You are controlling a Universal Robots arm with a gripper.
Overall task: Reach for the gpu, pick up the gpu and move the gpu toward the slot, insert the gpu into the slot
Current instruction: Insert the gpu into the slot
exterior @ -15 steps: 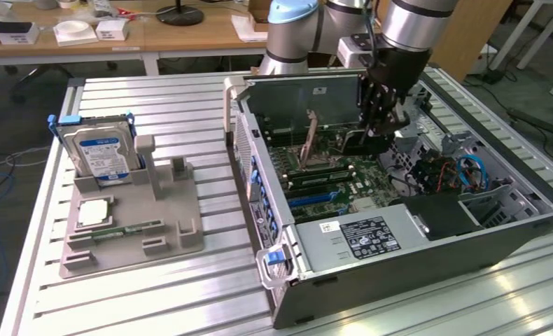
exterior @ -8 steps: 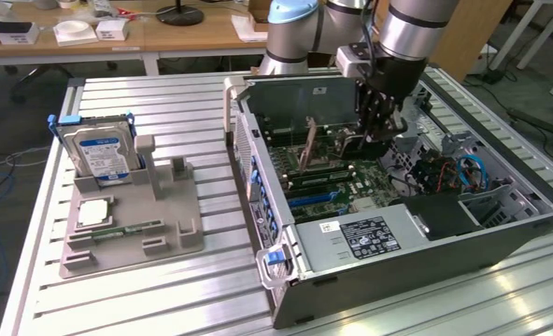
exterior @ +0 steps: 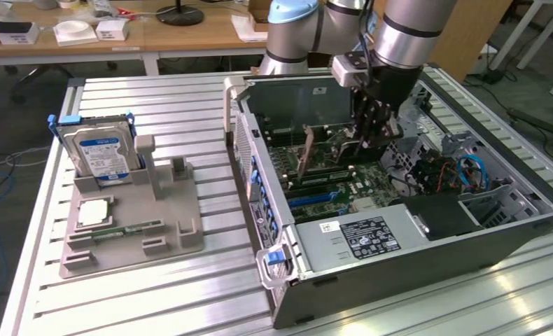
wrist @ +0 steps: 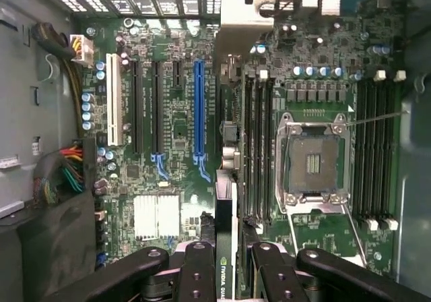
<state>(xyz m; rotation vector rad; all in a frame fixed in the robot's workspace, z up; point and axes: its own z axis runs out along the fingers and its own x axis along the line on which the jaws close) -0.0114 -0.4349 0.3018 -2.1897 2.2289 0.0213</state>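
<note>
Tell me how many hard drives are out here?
1: the blue-labelled hard drive stands upright in the grey holder at the exterior view's left. Others may hide inside the computer case.

The open computer case (exterior: 388, 231) sits on the surface (exterior: 164, 294) toward the exterior view's right edge. The gripper (exterior: 370, 136) hangs inside it, jaws clamped on the gpu (exterior: 306, 155), held upright above the motherboard (exterior: 337, 185). A holder stand (exterior: 131, 224) with a hard drive (exterior: 99, 150) sits toward the left edge.

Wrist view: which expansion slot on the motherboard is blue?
The long blue slot, nearest the held gpu. The slots beside it are black, and the outermost is white.
</note>
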